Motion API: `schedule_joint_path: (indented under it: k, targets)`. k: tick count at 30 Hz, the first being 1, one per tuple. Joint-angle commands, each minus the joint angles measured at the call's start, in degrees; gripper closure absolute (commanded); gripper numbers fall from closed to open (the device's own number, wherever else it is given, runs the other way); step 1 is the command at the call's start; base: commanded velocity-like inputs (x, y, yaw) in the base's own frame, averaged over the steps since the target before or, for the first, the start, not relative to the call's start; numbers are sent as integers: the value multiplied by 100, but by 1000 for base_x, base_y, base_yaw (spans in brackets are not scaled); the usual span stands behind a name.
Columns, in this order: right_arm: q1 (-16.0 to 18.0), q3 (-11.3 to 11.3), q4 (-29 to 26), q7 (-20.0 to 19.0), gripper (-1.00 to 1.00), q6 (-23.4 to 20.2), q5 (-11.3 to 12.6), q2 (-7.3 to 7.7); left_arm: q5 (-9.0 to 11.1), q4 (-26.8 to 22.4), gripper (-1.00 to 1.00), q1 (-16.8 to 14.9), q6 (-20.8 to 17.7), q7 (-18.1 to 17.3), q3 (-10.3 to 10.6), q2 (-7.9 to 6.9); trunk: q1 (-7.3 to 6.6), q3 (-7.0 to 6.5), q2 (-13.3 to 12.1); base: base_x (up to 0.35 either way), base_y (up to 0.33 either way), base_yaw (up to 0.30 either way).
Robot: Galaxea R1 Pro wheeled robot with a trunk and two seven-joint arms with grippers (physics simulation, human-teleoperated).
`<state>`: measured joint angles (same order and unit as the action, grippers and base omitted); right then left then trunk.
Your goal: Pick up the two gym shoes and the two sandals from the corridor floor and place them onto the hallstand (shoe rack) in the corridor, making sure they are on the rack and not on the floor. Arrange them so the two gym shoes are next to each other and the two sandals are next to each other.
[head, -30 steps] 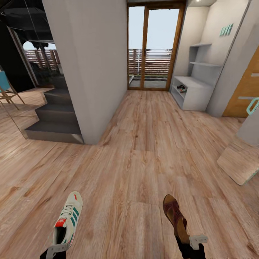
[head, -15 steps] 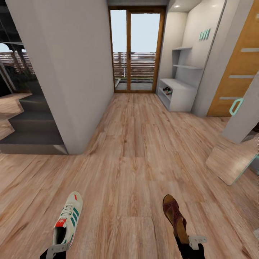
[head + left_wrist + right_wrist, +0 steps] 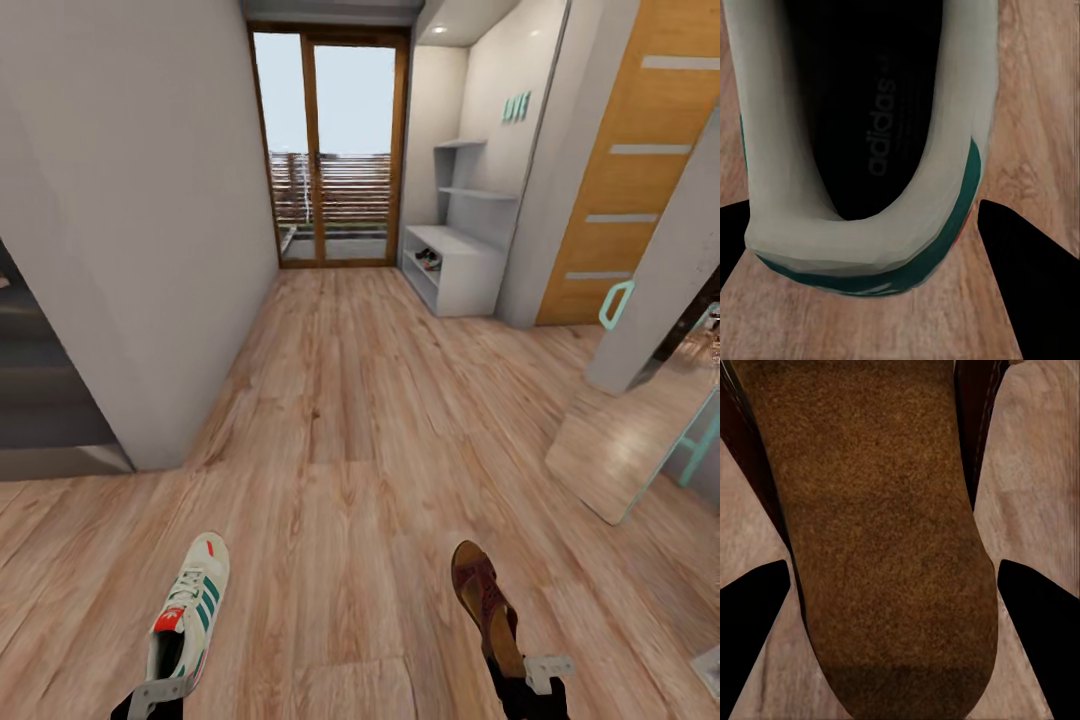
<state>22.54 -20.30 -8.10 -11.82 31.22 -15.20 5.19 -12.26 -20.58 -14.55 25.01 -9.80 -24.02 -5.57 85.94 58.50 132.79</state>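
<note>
A corridor with a light wood plank floor runs toward a glazed door with a wooden frame at the far end. A white shoe rack stands against the right-hand wall near that door, with small dark items on one of its lower shelves, too small to identify. A grey wall bounds the left side; an orange door lies to the right.

Near the bottom edge of the head view, the left gripper grasps a white sneaker at its heel, the toe pointing away from the robot. In the left wrist view the sneaker's heel opening sits between the two dark fingers.

The right gripper is clenched on a brown sandal at its heel end, toe pointing forward. In the right wrist view the sandal's tan insole lies between the fingers.

Both shoes hang above the floor, well apart from the rack.
</note>
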Motion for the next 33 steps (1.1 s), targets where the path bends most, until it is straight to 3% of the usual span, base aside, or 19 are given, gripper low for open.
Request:
schedule_joint_path:
  k: [1, 15, 33]
  targets:
    - [5, -53, 4, -39, 100, 16, -27, -1, -49, 1, 100, -4, 21, -31, -50, 3, 2, -2, 2, 338, 0, -222]
    - [5, -53, 2, -39, 100, 16, -27, -8, -49, 1, 100, -4, 21, -31, -50, 3, 2, -105, 2, 337, 0, -142]
    - [5, -53, -6, -58, 100, 14, -36, -28, -49, 1, 100, -4, 21, -31, -50, 8, 2, -188, 2, 337, 69, 137]
